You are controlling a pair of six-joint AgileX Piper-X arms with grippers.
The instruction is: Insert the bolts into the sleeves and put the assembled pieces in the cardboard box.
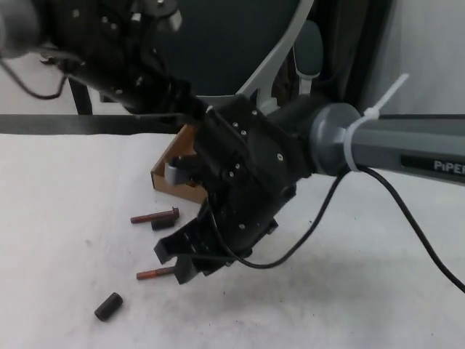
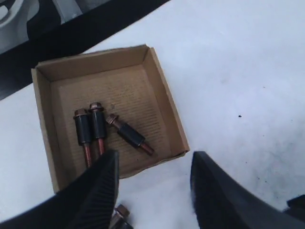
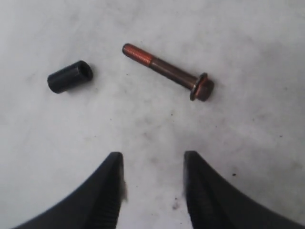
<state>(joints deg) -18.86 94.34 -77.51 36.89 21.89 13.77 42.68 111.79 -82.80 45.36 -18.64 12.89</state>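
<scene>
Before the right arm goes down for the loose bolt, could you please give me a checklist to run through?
1. Right gripper open and empty: ok.
2. Bolt lying flat on the bench, nothing on it: ok.
3. Bolt inside the gripper's span: not ok, it lies ahead of the gripper.
4. Sleeve apart from the bolt: ok.
5. Cardboard box has free floor beside three assembled pieces: ok.
6. Left gripper open and empty, above the box: ok.
</scene>
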